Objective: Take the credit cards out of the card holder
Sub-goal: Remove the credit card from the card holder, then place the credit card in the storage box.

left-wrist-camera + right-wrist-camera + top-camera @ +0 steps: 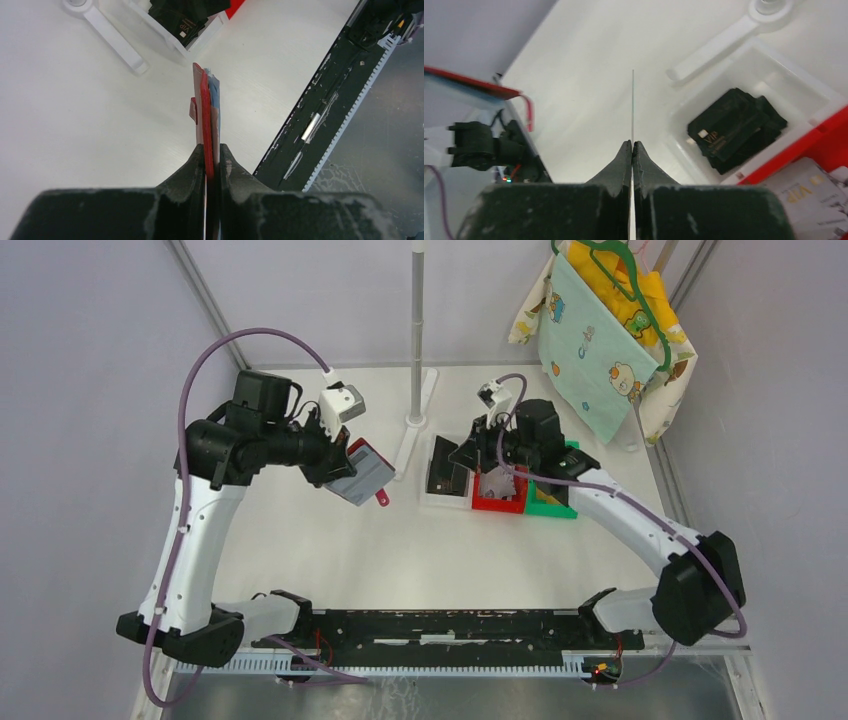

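Note:
My left gripper (pixel 340 465) is shut on the red card holder (pixel 362 478) and holds it above the table, its grey inner panel facing up. In the left wrist view the card holder (pixel 204 100) is edge-on between the closed jaws of my left gripper (pixel 212 150), with blue and tan credit card edges (pixel 215 95) beside the red. My right gripper (pixel 488 468) is shut on one thin credit card (pixel 495 486) over the white tray. In the right wrist view that card (pixel 632 105) is an edge-on line rising from my right gripper (pixel 632 144).
A white tray (pixel 432 498) holds black cards (pixel 734 127). The red bin (pixel 824 131) holds pale VIP cards (pixel 804 190), and a green bin (pixel 552 504) stands beside it. A white pole stand (pixel 417 340) and a hanging cloth bag (pixel 605 335) are at the back.

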Motion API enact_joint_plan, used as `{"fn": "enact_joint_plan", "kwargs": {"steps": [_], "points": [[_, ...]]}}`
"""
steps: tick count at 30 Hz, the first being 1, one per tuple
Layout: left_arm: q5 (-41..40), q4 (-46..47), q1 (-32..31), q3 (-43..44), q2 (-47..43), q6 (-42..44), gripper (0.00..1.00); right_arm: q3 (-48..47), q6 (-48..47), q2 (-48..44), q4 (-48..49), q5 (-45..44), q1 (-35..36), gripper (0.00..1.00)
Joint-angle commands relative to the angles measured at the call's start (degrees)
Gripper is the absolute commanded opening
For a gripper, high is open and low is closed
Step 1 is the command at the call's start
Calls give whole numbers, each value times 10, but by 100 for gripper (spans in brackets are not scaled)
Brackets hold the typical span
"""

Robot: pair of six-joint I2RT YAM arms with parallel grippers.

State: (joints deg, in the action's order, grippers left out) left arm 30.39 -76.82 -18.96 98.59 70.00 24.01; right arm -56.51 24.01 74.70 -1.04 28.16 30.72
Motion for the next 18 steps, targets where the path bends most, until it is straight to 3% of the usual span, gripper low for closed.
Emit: {"fn": "enact_joint_plan", "kwargs": {"steps": [1, 18], "points": [[52, -5, 2, 6, -19, 42, 2, -70, -102, 70, -109, -75, -5, 0], [102, -35, 2, -34, -27, 89, 2, -189, -139, 264, -132, -70, -8, 0]]}}
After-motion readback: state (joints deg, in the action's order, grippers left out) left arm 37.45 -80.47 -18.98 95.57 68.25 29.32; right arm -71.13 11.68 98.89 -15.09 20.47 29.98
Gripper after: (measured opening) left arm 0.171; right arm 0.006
